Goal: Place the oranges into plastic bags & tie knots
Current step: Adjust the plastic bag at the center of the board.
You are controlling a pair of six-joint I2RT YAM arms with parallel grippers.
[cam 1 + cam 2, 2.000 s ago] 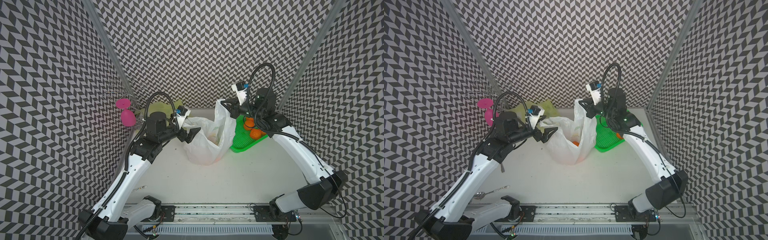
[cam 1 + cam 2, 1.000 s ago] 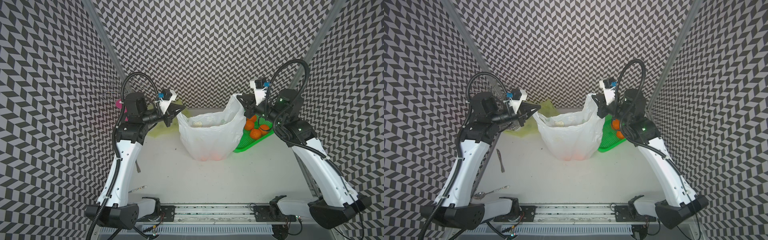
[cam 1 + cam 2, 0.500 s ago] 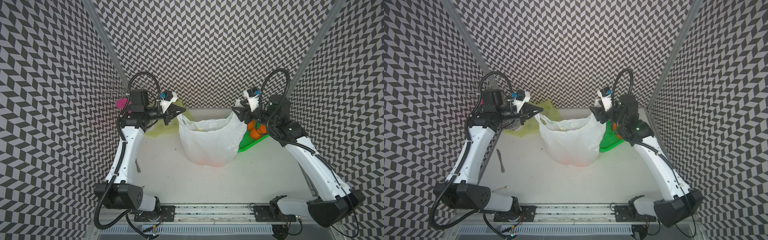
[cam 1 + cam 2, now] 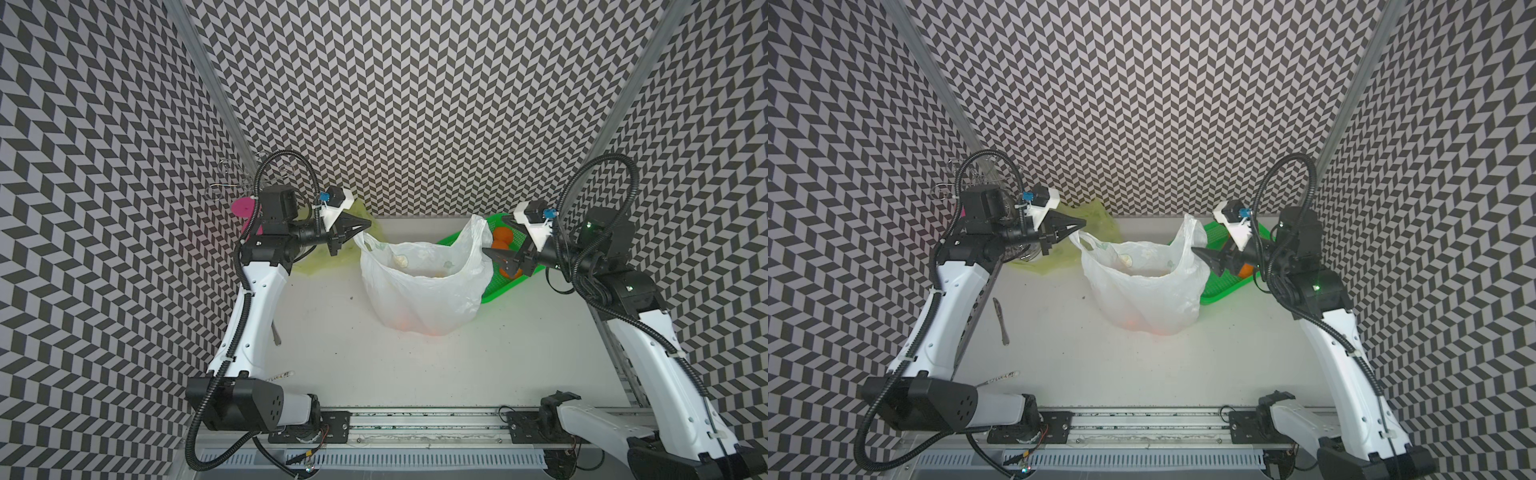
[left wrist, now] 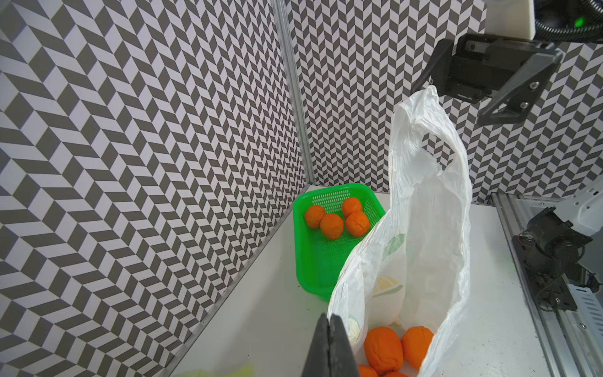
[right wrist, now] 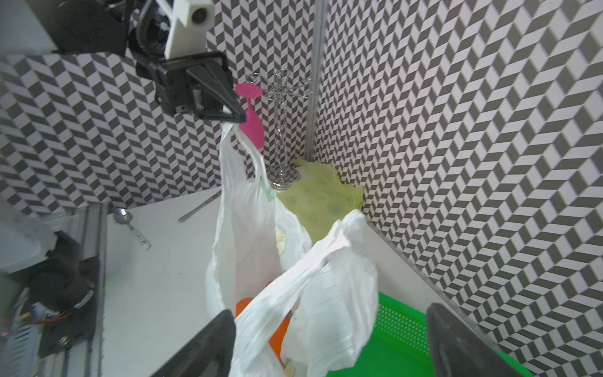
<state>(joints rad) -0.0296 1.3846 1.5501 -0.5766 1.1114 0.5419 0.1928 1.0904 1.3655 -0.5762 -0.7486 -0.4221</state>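
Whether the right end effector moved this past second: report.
Yes. In a top view, the right end effector dropped from above the green basket's far rim to across its middle.

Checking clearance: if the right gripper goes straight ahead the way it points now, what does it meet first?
The loose handle of the white bag: it lies between the open jaws of the right gripper. Depth is unclear, but contact looks near-immediate.

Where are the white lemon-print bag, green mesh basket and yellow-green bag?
white lemon-print bag (image 4: 419,299): in a top view, front wall.
green mesh basket (image 5: 326,258): left wrist view, bare floor.
yellow-green bag (image 6: 313,199): right wrist view, crumpled middle.
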